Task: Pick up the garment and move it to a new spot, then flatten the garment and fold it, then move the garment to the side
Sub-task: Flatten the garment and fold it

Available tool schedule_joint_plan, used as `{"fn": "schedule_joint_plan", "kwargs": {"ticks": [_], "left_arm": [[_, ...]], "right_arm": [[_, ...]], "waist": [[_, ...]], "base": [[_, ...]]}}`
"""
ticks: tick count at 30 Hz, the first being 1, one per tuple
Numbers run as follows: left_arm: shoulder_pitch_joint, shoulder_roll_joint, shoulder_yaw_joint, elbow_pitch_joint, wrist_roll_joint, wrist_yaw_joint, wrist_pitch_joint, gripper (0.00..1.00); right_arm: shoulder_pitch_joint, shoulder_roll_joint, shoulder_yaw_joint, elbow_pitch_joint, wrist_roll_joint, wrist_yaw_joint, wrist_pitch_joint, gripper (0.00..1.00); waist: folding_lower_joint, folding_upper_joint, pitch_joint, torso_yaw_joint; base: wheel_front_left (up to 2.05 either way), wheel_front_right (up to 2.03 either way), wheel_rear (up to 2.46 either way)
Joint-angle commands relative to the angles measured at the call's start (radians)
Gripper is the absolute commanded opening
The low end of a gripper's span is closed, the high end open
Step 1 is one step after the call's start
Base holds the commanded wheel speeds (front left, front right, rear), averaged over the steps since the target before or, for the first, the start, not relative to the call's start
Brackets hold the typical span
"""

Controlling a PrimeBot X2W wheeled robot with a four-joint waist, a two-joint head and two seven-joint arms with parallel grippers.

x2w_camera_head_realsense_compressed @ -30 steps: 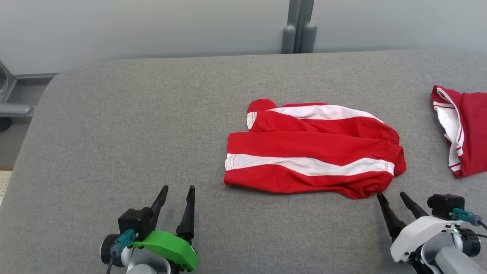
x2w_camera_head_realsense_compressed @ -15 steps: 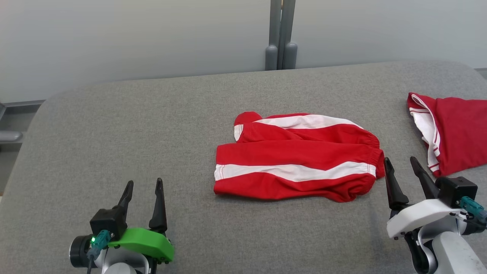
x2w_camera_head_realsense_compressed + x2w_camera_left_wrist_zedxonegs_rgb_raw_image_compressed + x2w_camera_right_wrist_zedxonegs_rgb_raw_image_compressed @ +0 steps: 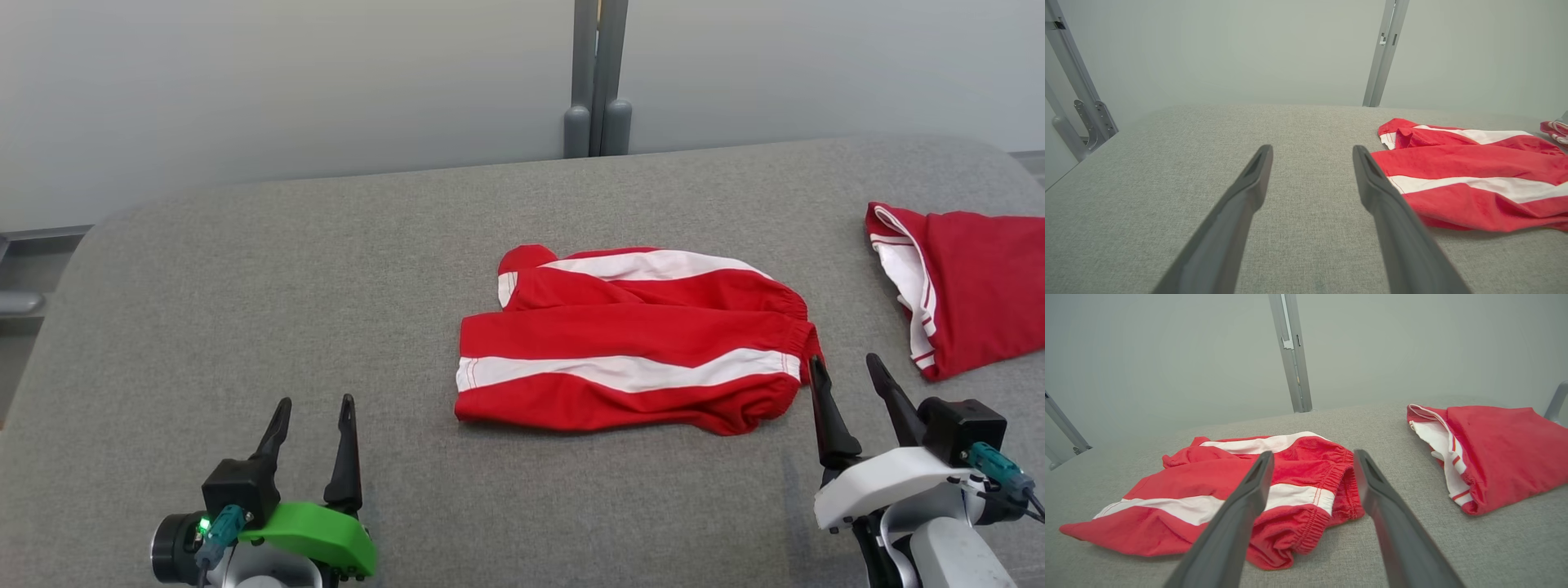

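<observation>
The garment (image 3: 629, 327), red shorts with white stripes, lies folded in the middle of the grey padded table (image 3: 245, 286). Its elastic waistband points right. My right gripper (image 3: 842, 359) stands open just right of that waistband, its left fingertip close beside the fabric. In the right wrist view, the garment (image 3: 1200, 477) has its waistband end ahead of the open right gripper (image 3: 1314, 452). My left gripper (image 3: 316, 400) is open and empty over bare table, well left of the garment's near left corner. In the left wrist view, the garment (image 3: 1474, 163) lies to the right of the left gripper (image 3: 1312, 147).
A second red garment with white trim (image 3: 971, 286) lies at the table's right edge, also seen from the right wrist (image 3: 1506, 445). A grey post (image 3: 593, 82) rises behind the table's far edge against a pale wall. Open grey surface stretches left of the shorts.
The head camera has shifted. Against the garment, my right gripper has risen beside the waistband end. My left gripper has drifted a little further left.
</observation>
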Motion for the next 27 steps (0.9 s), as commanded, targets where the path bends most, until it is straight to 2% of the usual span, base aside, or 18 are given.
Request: {"fn": "schedule_joint_plan", "kwargs": {"ticks": [1,9,15,23,27], "left_arm": [[0.009,0.003,0.000,0.000,0.007,0.005,0.000,1.00],[-0.027,0.003,-0.033,0.017,-0.011,-0.008,0.000,1.00],[-0.089,0.003,-0.078,0.041,-0.048,-0.031,0.000,1.00],[-0.188,0.003,-0.132,0.135,-0.121,-0.071,0.000,1.00],[-0.232,0.003,-0.157,0.210,-0.191,-0.082,0.000,1.00]], "right_arm": [[0.009,-0.002,-0.002,0.003,-0.010,0.000,0.000,1.00],[-0.009,0.001,-0.003,0.029,-0.014,0.000,0.000,1.00],[-0.058,-0.002,0.022,0.053,-0.006,0.000,0.000,1.00],[-0.126,0.000,0.044,0.074,0.017,0.000,0.000,1.00],[-0.140,0.006,0.052,0.079,0.021,0.000,0.000,1.00]], "waist": [[0.0000,-0.0001,0.003,-0.002],[0.0000,-0.0001,0.042,-0.015],[0.0000,-0.0001,0.121,-0.035],[0.0000,-0.0001,0.198,-0.066],[0.0000,-0.0001,0.223,-0.085]], "base": [[0.00,0.00,0.00],[0.00,0.00,0.00],[0.00,0.00,0.00],[0.00,0.00,0.00],[0.00,0.00,0.00]]}}
